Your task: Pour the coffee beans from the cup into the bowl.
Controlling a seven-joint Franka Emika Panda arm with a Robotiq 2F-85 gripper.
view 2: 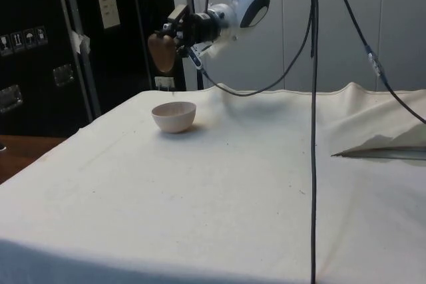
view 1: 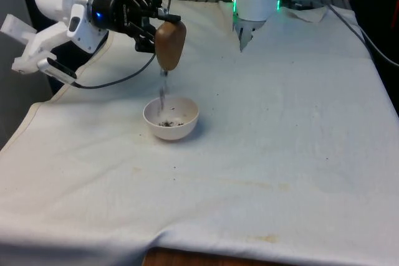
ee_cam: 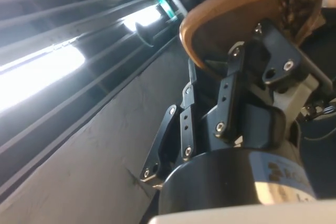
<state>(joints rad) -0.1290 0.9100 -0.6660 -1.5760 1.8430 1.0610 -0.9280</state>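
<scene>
The cup's (view 1: 169, 44) mouth is facing down and away from the front camera, so its inside is not readable there. In the wrist view the cup (ee_cam: 247, 11) is cut off by the frame edge, and a patch of dark beans (ee_cam: 293, 4) is showing inside its rim; how many are left cannot be told. In the side view the cup (view 2: 162, 52) is appearing as a dark brown shape, partly covered by the gripper (view 2: 181, 31), and no falling beans can be made out there.

The gripper (view 1: 149, 24) is clamping the brown cup at its side, fingers (ee_cam: 273, 59) pressing on the wall, holding it tipped over in the air directly above the bowl (view 1: 171, 118). A thin blurred stream (view 1: 163, 91) is falling from the cup's lower end into the bowl in the front view.

The white bowl is sitting upright on the white cloth (view 1: 280, 154), toward the front view's left. A small scatter of dark beans (view 1: 169, 123) is lying on its bottom. From the side, the bowl's (view 2: 174, 116) contents are hidden behind its wall.
</scene>
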